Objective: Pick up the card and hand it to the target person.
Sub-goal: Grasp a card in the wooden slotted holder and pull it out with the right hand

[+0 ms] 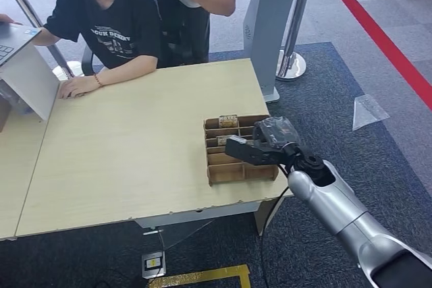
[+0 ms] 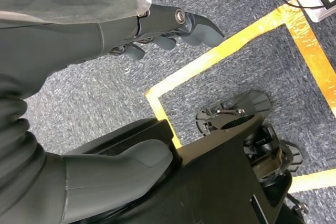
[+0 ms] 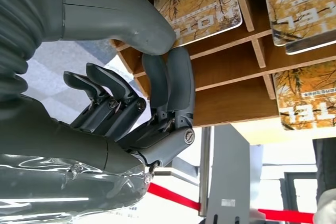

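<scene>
1. A light wooden bench stands on dark blue carpet, which borders paler grey floor.
2. A red barrier belt runs diagonally above the floor.
3. A grey pedestal and a chrome post base stand beyond the bench.
4. Yellow tape marks the carpet near a floor socket.

cards | yellow-brown, printed | standing in wooden rack slots
</scene>
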Controlling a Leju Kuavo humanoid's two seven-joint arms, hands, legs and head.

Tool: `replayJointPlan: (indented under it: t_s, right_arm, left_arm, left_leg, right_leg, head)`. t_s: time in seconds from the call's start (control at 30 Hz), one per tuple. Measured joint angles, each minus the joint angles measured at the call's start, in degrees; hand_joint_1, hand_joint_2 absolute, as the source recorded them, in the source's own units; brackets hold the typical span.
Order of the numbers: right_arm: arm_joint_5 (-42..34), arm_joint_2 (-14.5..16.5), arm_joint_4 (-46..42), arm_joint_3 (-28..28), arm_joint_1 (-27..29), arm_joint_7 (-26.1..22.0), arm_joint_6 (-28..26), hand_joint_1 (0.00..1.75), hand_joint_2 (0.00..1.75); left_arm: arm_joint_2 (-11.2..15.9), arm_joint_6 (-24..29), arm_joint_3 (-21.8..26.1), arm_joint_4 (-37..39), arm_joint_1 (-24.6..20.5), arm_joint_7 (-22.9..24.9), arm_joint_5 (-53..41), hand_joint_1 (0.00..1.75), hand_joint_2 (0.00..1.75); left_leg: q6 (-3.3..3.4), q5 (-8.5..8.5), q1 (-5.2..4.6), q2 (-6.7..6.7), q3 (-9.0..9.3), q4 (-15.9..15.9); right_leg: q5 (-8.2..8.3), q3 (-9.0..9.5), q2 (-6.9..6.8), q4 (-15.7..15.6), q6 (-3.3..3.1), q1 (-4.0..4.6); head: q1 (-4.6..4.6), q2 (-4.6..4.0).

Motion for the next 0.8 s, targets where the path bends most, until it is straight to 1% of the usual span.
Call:
replayJointPlan:
  t_s: [0.23, 0.47, 0.67, 0.8]
  right_arm:
    - [-2.5, -0.9, -1.0, 0.6, -0.8, -2.4, 2.3, 1.75, 1.75]
    - [-6.1, -2.3, -2.6, 1.3, -2.1, -4.9, 6.5, 1.75, 1.75]
    - [-11.5, -4.5, -5.0, 2.4, -5.4, -6.3, 12.6, 1.75, 1.75]
    - [-17.9, -7.0, -7.5, 3.7, -10.0, -6.6, 18.4, 1.75, 1.75]
  left_arm:
    - [0.0, -0.4, -0.1, 0.0, 0.0, 0.0, -0.2, 0.00, 1.75]
    - [0.0, -0.6, -0.2, 0.0, 0.0, 0.0, -0.4, 0.00, 1.75]
    - [0.0, -0.8, -0.4, 0.0, -0.1, 0.0, -0.4, 0.00, 1.75]
    - [0.0, -0.8, -0.5, 0.0, -0.2, 0.0, -0.4, 0.00, 1.75]
  left_leg:
    - [0.00, 0.00, 0.00, 0.00, 0.00, 0.0]
    - [-0.01, 0.00, 0.00, 0.01, 0.00, 0.0]
    - [-0.01, 0.01, 0.00, 0.01, 0.00, 0.0]
    - [0.00, 0.02, -0.01, 0.00, -0.02, 0.0]
  right_leg:
    - [0.01, 0.00, 0.01, 0.0, 0.00, 0.00]
    - [0.01, -0.01, 0.01, 0.0, 0.00, -0.01]
    - [0.03, -0.02, 0.01, 0.0, 0.02, -0.01]
    - [0.03, -0.03, 0.00, 0.0, 0.03, -0.02]
  head:
    - [-0.01, 0.00]
    - [-0.01, 0.00]
    - [-0.01, 0.00]
    - [0.00, 0.00]
